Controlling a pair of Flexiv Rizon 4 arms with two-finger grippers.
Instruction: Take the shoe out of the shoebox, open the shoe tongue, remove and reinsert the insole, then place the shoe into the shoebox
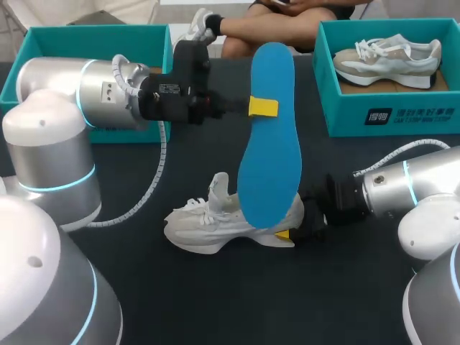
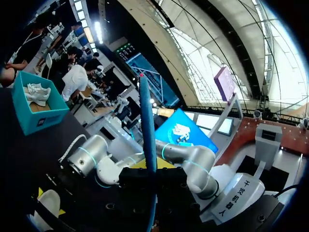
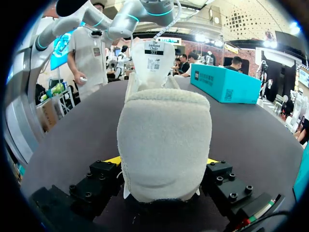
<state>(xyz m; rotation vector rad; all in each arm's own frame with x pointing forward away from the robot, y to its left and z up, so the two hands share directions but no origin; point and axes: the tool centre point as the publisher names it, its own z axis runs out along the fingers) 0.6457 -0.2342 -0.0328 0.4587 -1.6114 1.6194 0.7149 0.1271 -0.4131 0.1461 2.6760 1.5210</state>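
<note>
A blue insole [image 1: 269, 136] hangs upright over the middle of the table, its lower end over the shoe's rear half. My left gripper [image 1: 261, 107] is shut on the insole's upper half. In the left wrist view the insole [image 2: 147, 125] shows edge-on, pinched by that gripper [image 2: 152, 178]. A white shoe [image 1: 223, 224] stands on the dark table [image 1: 215, 302] with its tongue raised. My right gripper [image 1: 289, 234] is shut on its heel. In the right wrist view the heel [image 3: 164, 140] fills the gap between the two sides of that gripper [image 3: 163, 163].
A teal shoebox [image 1: 93, 50] stands at the back left behind my left arm. A second teal shoebox [image 1: 388, 108] at the back right holds another white shoe [image 1: 388, 59]. The table's front shows bare dark surface.
</note>
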